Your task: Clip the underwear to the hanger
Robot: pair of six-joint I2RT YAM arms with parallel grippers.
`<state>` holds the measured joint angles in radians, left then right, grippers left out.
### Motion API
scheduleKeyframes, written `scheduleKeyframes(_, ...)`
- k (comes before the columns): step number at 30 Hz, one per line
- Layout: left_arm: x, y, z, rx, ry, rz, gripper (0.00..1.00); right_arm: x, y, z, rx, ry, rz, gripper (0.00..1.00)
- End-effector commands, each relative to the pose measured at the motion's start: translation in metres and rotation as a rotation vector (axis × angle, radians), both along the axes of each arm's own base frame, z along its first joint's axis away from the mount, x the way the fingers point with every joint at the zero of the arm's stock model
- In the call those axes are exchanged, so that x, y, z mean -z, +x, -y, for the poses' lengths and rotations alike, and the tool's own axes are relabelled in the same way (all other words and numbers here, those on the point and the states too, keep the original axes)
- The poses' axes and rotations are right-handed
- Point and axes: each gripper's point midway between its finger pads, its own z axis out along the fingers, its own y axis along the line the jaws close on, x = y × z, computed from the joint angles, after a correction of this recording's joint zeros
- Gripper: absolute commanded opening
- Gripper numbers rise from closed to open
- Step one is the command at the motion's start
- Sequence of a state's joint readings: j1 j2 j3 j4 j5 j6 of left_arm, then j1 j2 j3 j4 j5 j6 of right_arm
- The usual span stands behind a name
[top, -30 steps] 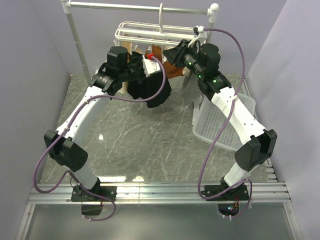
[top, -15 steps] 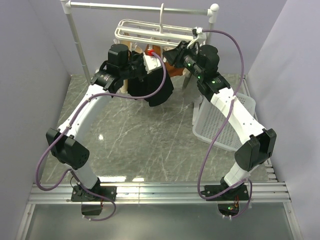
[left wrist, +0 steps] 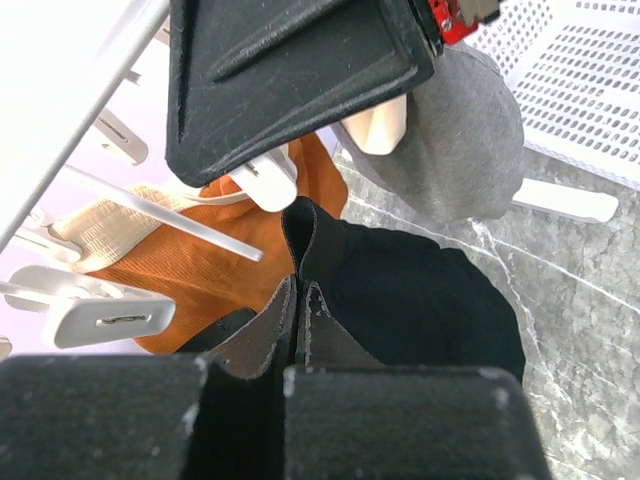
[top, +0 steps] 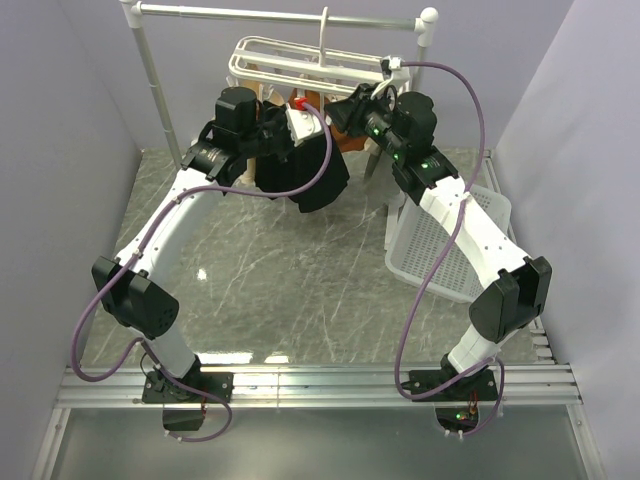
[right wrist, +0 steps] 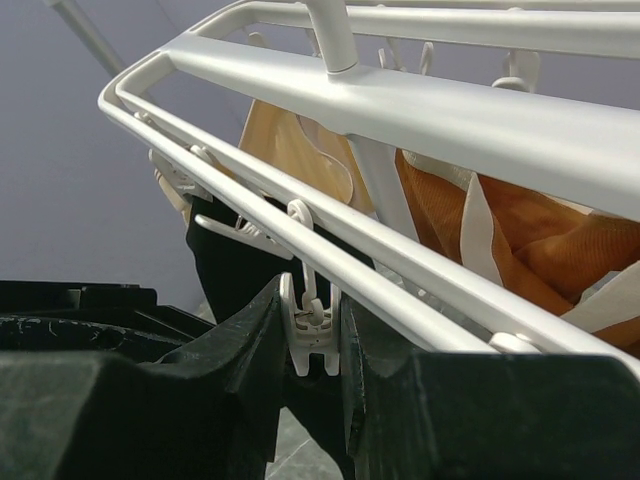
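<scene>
The black underwear [top: 318, 185] hangs in the air just below the front of the white hanger [top: 262, 48]. My left gripper [top: 283, 140] is shut on its upper edge. In the left wrist view the fingertips [left wrist: 300, 288] pinch a fold of the underwear [left wrist: 410, 290]. My right gripper [top: 345, 108] reaches in from the right under the hanger. In the right wrist view it [right wrist: 310, 296] is shut on a small white clip [right wrist: 308, 338] dangling from the hanger's front bar [right wrist: 420, 110], with the underwear [right wrist: 225, 265] hanging just behind the clip.
An orange garment [right wrist: 540, 240] and a tan one [right wrist: 285, 140] are clipped to the hanger, and a grey one [left wrist: 470, 140] hangs nearby. The hanger hooks over a rail stand [top: 280, 14]. A white laundry basket [top: 440, 250] lies at the right.
The left arm has barely moved the underwear. The right gripper has barely moved at the hanger, still on the clip.
</scene>
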<state>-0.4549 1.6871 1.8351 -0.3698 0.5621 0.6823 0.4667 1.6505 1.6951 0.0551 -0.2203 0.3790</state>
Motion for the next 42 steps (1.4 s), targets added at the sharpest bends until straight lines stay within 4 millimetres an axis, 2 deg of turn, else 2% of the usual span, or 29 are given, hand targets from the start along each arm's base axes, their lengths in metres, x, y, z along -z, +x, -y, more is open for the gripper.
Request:
scheduleKeyframes(1,-0.032,-0.004,0.007,0.034,-0.061,0.058,0.0,0.016,-0.015,-0.008,-0.045,-0.054,-0.032,0.0)
scheduleKeyframes(15,-0.038,-0.005,0.009,0.033,-0.094,0.049,0.0,0.024,-0.018,-0.011,-0.051,-0.096,-0.019,0.0)
scheduleKeyframes(17,-0.038,-0.005,0.009,0.034,-0.097,0.048,0.0,0.018,-0.017,-0.01,-0.048,-0.093,0.012,0.0)
scheduleKeyframes(27,-0.044,-0.004,0.008,0.028,-0.105,0.056,0.0,0.021,-0.021,-0.009,-0.043,-0.113,0.034,0.0)
scheduleKeyframes(34,-0.042,-0.001,0.008,0.019,-0.099,0.053,0.0,0.019,-0.023,-0.008,-0.045,-0.117,0.043,0.0)
scheduleKeyframes(42,-0.05,-0.011,0.011,0.065,-0.123,0.058,0.0,0.024,-0.02,-0.005,-0.025,-0.128,0.059,0.0)
